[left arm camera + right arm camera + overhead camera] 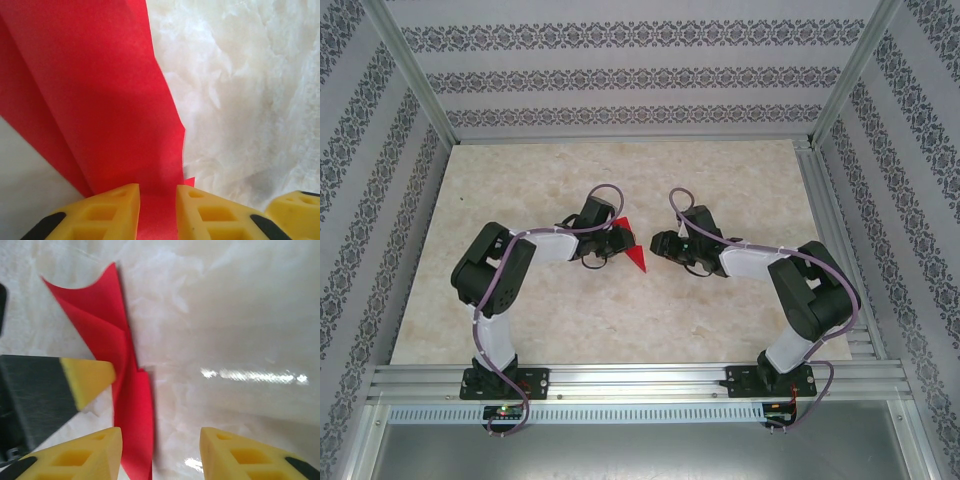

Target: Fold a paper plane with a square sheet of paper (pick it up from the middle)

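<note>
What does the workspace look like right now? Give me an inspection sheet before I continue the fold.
Surface: pale marble-look tabletop.
Job's things: red paper, partly folded and creased, between the two arms' tips.
Clutter: nothing seen.
End effectors: left end effector appears partly open around the red paper, which rises between its fingers. Right end effector is open, with the paper's edge beside one finger, not gripped.
Cables: purple cables loop along both arms, apart from the paper.
Surroundings: patterned walls; aluminium frame rail at the near edge.
</note>
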